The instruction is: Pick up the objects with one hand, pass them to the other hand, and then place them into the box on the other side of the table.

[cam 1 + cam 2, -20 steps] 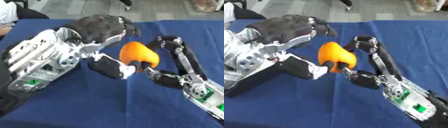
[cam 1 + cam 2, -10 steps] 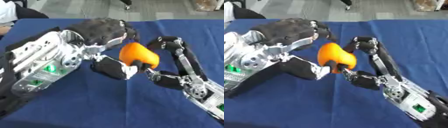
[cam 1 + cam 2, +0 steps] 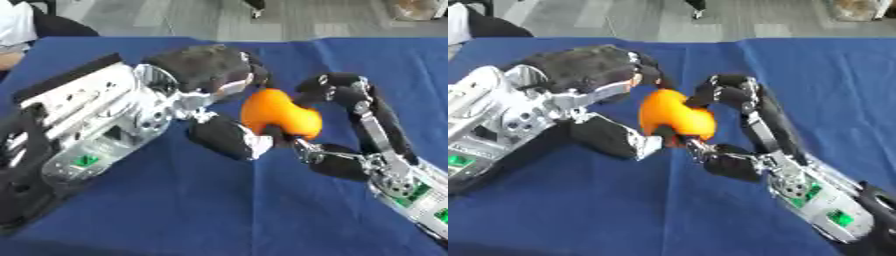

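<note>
Blue cloth covers the desk (image 3: 201,210), with grey floor beyond its far edge. Coming in from the left, the left hand (image 3: 210,70) curls its fingers (image 3: 249,75) over the top of the orange object (image 3: 278,114), with its thumb below against the near side. That object, rounded and smooth, is held above the desk at mid-scene, between both hands. On the right, the right hand (image 3: 737,160) also grips it: fingers (image 3: 726,92) hook over its far right side and the thumb presses underneath. No box shows in either view. The handover looks half done; if one hand lets go before the other has a secure hold, the smooth object could slip and roll off the desk.
</note>
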Tool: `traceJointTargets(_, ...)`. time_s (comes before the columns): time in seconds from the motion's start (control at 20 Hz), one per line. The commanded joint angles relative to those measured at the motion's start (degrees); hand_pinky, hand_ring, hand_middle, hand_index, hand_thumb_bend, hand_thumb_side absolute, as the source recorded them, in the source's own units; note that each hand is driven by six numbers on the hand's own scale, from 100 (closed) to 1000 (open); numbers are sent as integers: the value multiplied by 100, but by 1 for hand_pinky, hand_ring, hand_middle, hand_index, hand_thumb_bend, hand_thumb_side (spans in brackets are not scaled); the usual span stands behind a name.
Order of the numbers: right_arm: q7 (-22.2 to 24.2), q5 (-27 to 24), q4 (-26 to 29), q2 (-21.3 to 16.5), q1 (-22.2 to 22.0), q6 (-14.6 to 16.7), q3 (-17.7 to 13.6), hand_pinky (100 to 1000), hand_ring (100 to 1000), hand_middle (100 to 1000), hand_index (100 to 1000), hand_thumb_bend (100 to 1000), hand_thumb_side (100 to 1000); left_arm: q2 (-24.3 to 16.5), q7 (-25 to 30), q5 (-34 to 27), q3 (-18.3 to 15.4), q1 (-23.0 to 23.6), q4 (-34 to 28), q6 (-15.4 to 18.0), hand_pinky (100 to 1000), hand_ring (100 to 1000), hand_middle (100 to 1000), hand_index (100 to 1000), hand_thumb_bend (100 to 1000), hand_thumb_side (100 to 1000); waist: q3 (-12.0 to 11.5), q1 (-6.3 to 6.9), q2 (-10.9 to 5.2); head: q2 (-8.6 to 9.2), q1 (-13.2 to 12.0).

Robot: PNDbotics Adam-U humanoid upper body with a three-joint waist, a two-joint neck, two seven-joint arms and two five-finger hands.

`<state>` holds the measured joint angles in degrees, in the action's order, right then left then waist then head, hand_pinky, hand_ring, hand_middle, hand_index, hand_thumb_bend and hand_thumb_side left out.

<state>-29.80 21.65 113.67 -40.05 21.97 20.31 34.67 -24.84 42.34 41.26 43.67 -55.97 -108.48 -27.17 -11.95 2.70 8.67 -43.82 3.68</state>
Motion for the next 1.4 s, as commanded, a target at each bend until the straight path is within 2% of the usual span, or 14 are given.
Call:
traceJointTargets(0.05,-6,46,92,-53,81,39,-56,623,469,422,591,117,100,-13,358,19,-23,-57,76,-350,922,849,741,828,181,456,5,62,29,-30,-19)
traceJointTargets(0.1,-4,57,92,-50,80,30,-50,623,468,423,592,115,100,-5,339,-3,-26,-54,86,-365,907,824,698,779,151,305,4,62,31,-30,-20)
traceJointTargets(0.15,-1,74,92,-48,77,17,-44,624,466,424,592,112,100,6,297,-59,-44,-46,81,-418,897,808,671,755,100,262,3,61,32,-30,-18)
traceJointTargets(0.2,1,94,92,-46,74,3,-39,625,465,426,592,110,100,11,228,-153,-61,-41,58,-494,885,788,641,731,100,255,1,61,32,-30,-14)
traceJointTargets(0.35,65,191,92,-47,50,-115,-26,646,482,454,606,157,100,20,-162,-741,-149,-31,-132,-800,768,642,481,620,100,244,-8,56,33,-30,4)
traceJointTargets(0.55,266,264,92,-32,-16,-468,16,649,488,463,617,208,100,-14,-1050,-2149,-231,-18,-418,-1149,726,588,420,547,100,254,-19,46,45,-30,28)
traceJointTargets(0.65,328,224,92,-26,-39,-643,23,662,503,480,639,320,100,-41,-1391,-2695,-210,-20,-453,-1213,710,563,388,493,100,256,-21,44,54,-30,35)
traceJointTargets(0.75,427,264,92,-31,-43,-782,26,693,539,518,675,527,100,-63,-1647,-3018,-172,-34,-450,-1228,705,552,376,464,100,253,-21,41,62,-30,38)
traceJointTargets(0.8,474,323,92,-32,-45,-837,23,707,556,536,688,573,100,-74,-1737,-3083,-148,-43,-445,-1227,702,548,373,457,100,252,-21,40,65,-30,38)
traceJointTargets(0.85,524,394,92,-36,-52,-900,23,746,607,591,732,670,100,-87,-1799,-3104,-126,-50,-438,-1224,695,537,364,441,100,251,-20,40,67,-30,36)
traceJointTargets(0.9,586,480,92,-44,-62,-989,17,771,649,635,770,755,155,-104,-1840,-3073,-107,-55,-422,-1221,691,529,361,435,100,250,-21,39,67,-30,36)
traceJointTargets(0.95,636,559,92,-46,-69,-1073,12,789,700,688,818,812,268,-115,-1860,-3014,-93,-58,-404,-1211,687,522,358,429,100,249,-23,38,66,-30,37)
traceJointTargets(1.1,705,758,92,-59,-88,-1320,-16,817,772,773,880,782,440,-157,-1818,-2659,-68,-55,-308,-1136,682,519,359,421,100,245,-28,34,59,-30,39)
traceJointTargets(1.4,653,971,92,-71,-141,-1612,-17,827,798,809,906,768,529,-217,-1433,-1797,-75,7,-99,-934,675,518,362,415,100,245,-37,27,48,-30,22)
